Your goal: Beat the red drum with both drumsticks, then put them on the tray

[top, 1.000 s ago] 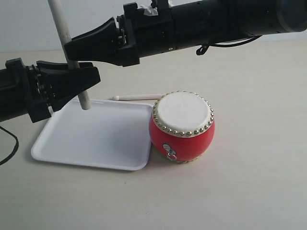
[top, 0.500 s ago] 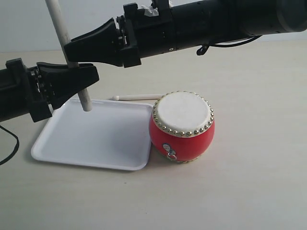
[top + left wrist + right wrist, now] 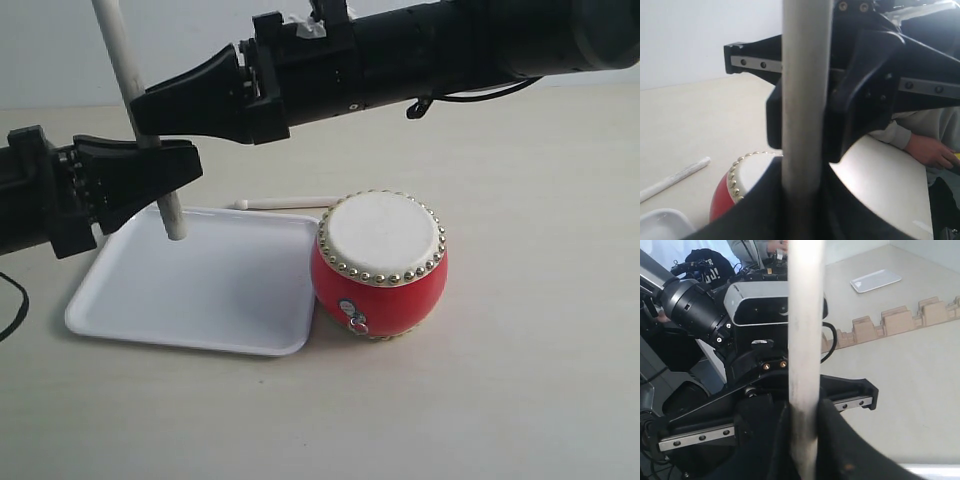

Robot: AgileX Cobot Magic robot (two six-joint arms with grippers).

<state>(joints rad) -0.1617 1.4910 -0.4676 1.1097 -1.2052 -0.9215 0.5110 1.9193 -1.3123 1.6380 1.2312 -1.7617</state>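
Observation:
One drumstick point(image 3: 125, 70) stands nearly upright, its lower tip high above the table. My left gripper point(image 3: 185, 162) comes in from the left, and my right gripper point(image 3: 140, 105) reaches across from the right just above it. Both are shut on this stick, as the left wrist view point(image 3: 802, 185) and the right wrist view point(image 3: 802, 435) show. The other drumstick point(image 3: 285, 203) lies flat on the table behind the tray's far edge. The red drum point(image 3: 380, 265) stands upright against the tray's right side.
The right arm point(image 3: 450, 45) stretches high over the table on the near side of the drum. In the right wrist view a small white tray-like thing point(image 3: 875, 280) and a row of tan blocks point(image 3: 890, 322) lie farther off. A person's hand point(image 3: 932, 150) shows beyond the table.
The held stick and both grippers have shifted slightly left, and the stick's lower tip has sunk a little. The drum, the tray and the lying stick have not moved.

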